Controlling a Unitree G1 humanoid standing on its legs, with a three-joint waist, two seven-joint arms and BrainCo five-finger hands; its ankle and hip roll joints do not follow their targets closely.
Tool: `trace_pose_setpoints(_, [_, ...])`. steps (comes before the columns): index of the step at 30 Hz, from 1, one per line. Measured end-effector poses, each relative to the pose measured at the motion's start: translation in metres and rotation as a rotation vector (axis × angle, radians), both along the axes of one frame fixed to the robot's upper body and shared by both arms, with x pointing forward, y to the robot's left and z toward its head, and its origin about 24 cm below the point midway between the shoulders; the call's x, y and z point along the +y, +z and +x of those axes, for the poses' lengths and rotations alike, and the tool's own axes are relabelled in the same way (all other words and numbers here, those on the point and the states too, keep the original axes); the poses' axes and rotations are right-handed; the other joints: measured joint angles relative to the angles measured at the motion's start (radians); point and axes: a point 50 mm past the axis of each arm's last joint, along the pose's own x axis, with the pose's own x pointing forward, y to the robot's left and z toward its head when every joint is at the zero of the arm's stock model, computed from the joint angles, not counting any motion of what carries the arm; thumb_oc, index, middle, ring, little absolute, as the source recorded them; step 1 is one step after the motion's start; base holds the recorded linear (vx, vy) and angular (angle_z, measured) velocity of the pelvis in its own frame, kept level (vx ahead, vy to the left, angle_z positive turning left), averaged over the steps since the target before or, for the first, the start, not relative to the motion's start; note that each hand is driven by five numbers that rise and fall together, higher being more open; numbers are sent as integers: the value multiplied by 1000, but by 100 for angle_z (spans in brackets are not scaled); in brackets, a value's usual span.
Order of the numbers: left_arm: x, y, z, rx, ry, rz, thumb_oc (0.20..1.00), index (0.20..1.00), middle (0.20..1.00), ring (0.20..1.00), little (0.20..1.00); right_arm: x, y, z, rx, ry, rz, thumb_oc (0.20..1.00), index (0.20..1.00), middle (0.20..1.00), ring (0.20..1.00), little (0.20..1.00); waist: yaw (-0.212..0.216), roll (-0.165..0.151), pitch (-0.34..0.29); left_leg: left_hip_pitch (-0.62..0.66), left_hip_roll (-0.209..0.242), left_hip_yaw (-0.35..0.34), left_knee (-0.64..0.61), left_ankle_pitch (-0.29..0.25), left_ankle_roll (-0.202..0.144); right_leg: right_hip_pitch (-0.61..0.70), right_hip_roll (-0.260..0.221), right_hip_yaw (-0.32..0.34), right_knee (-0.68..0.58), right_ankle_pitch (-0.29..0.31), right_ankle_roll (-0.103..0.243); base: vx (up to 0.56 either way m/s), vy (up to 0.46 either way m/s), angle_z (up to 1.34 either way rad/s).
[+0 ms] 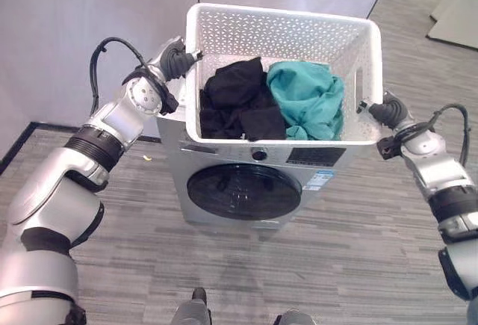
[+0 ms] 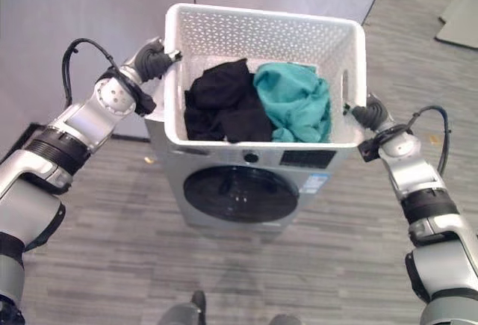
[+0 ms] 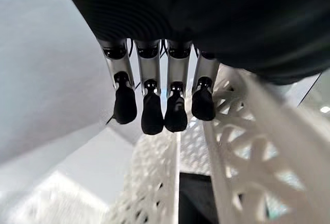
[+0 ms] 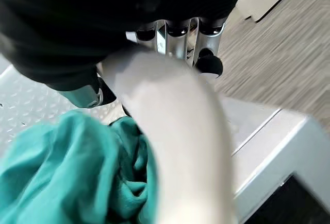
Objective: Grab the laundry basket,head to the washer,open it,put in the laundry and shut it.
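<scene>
Flooring is grey wood-grain plank [image 1: 358,258], running up to a plain grey partition wall [image 1: 67,33] with a dark skirting strip at its foot. Against that wall stands a silver front-loading washer [image 1: 224,168], its dark round door [image 1: 243,190] closed. Directly above the washer's top I hold the white perforated laundry basket [image 1: 284,33], one hand at each end. Inside lie black garments [image 1: 235,101] beside a teal cloth [image 1: 306,97]. My left hand [image 1: 178,60] is at the basket's left rim; its wrist view shows the fingers [image 3: 152,113] straight, side by side along the lattice wall. My right hand [image 1: 382,110] has its fingers [image 4: 209,64] curled over the right rim, clamping it.
</scene>
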Motion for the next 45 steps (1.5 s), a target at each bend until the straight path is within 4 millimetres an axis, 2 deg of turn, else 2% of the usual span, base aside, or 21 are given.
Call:
trace_pose_setpoints(2, [8,-3,3,19,35,-2,200,200,200,200,200,4,7,8,14,12,-29,200,200,200,200,200,2,28,4,47,-5,20,-37,0,12,28,-3,-41,-197,-9,-6,169,-83,-28])
trace_pose_setpoints(4, [7,-3,4,18,35,-5,200,200,200,200,200,4,12,10,11,6,-27,200,200,200,200,200,-4,30,3,56,-5,19,-47,-2,10,14,-17,-37,-270,12,-7,205,-105,5])
trace_pose_setpoints(6, [15,-7,6,36,63,-7,200,200,200,200,200,9,18,16,13,20,-39,200,200,200,200,200,-9,32,3,81,-9,16,-72,-2,5,9,-18,-6,-448,89,11,197,-92,8])
trace_pose_setpoints(9, [16,-7,6,35,61,-9,200,200,200,200,200,10,19,18,18,21,-45,200,200,200,200,200,-18,20,-5,99,-10,-11,-76,-13,-16,-9,7,53,-486,155,11,131,-74,33])
trace_pose_setpoints(10, [13,-8,6,37,54,-10,200,200,200,200,200,9,17,17,27,18,-44,200,200,200,200,200,-14,-10,-22,109,-24,-22,-76,-26,-37,-3,32,50,-473,217,-22,259,-172,41])
trace_pose_setpoints(11, [11,-10,7,39,50,-17,200,200,200,200,200,7,12,16,39,16,-43,200,200,200,200,200,-13,-25,-32,122,-27,-42,-81,-35,-53,14,60,60,-447,193,-11,263,-176,49])
trace_pose_setpoints(12, [8,-18,8,53,45,-24,200,200,200,200,200,7,5,14,57,19,-38,200,200,200,200,200,-8,-41,-54,131,-27,-63,-81,-42,-73,49,87,36,-469,126,-43,156,-124,27])
trace_pose_setpoints(14, [11,-20,7,51,46,-40,200,200,200,200,200,8,7,14,47,24,-29,200,200,200,200,200,-11,-7,-76,112,38,-76,-69,-52,-103,61,160,33,-502,120,-45,288,-248,14])
trace_pose_setpoints(18, [12,-18,7,47,52,-55,200,200,200,200,200,10,8,13,59,29,-42,200,200,200,200,200,-50,-6,-80,109,100,-109,-56,-50,-143,83,217,12,-505,96,-80,120,-176,13])
trace_pose_setpoints(19, [15,-17,7,43,58,-63,200,200,200,200,200,13,8,14,58,38,-49,200,200,200,200,200,-49,-17,-75,53,108,-123,65,-53,-171,80,233,19,-497,74,-100,-9,-48,-28])
trace_pose_setpoints(22, [17,-16,6,38,63,-66,200,200,200,200,200,17,6,14,64,51,-42,200,200,200,200,200,-45,-31,-70,-70,113,-173,266,-64,-176,94,225,29,-520,74,-109,28,37,-11])
trace_pose_setpoints(26, [15,-11,3,31,31,-82,200,200,200,200,200,12,-1,5,57,54,-14,200,200,200,200,200,-51,-34,-64,-65,207,-121,-46,52,-179,128,246,32,-552,76,-100,118,77,-10])
trace_pose_setpoints(27, [13,-8,1,24,15,-71,200,200,200,200,200,11,-9,-2,45,67,22,200,200,200,200,200,-49,-20,-63,-23,210,-122,-109,117,-207,141,258,50,-552,71,-76,93,67,-38])
trace_pose_setpoints(29, [13,-9,1,27,13,-67,200,200,200,200,200,12,-16,-5,69,77,24,200,200,200,200,200,-67,-67,-70,-14,159,-100,-106,109,-191,153,213,58,-571,81,-58,71,75,-16])
trace_pose_setpoints(31, [13,-11,1,40,11,-62,213,213,213,213,213,11,-17,-6,78,82,30,200,200,200,200,200,-68,-82,-78,-11,134,-91,-105,102,-178,157,186,69,-586,91,-54,30,76,-1])
trace_pose_setpoints(32, [14,-11,2,47,13,-59,906,906,906,906,906,10,-16,-6,77,83,28,416,416,416,416,416,-66,-82,-78,-8,113,-88,-105,97,-170,160,170,73,-588,95,-55,18,63,0])
trace_pose_setpoints(33, [16,-11,2,45,19,-59,1000,1000,1000,1000,1000,10,-15,-5,77,82,27,514,514,514,514,514,-64,-82,-78,-5,108,-87,-106,96,-167,161,166,73,-588,95,-54,16,60,1])
trace_pose_setpoints(34, [19,-10,1,41,27,-60,1000,1000,1000,1000,1000,10,-15,-5,80,83,26,1000,1000,1000,1000,1000,-60,-82,-78,-2,107,-84,-107,95,-166,161,164,74,-588,95,-53,11,53,-5])
trace_pose_setpoints(38, [47,-17,4,71,143,-76,1000,1000,1000,1000,1000,1,-15,1,117,33,2,1000,1000,1000,1000,1000,-44,-56,-93,27,106,-63,-140,98,-164,169,162,75,-593,95,-51,4,54,-8])
trace_pose_setpoints(41, [45,-20,6,77,152,-90,1000,1000,1000,1000,1000,-2,-11,5,126,8,-26,1000,1000,1000,1000,1000,-44,-35,-106,41,97,-61,-170,110,-159,171,156,75,-593,95,-51,-1,27,1])
trace_pose_setpoints(45, [33,17,-4,-108,73,-208,1000,1000,1000,1000,1000,-5,-10,3,98,-10,-6,1000,1000,1000,1000,1000,-48,-24,-115,49,97,-62,-204,130,-161,170,159,74,-602,96,-50,1,24,2])
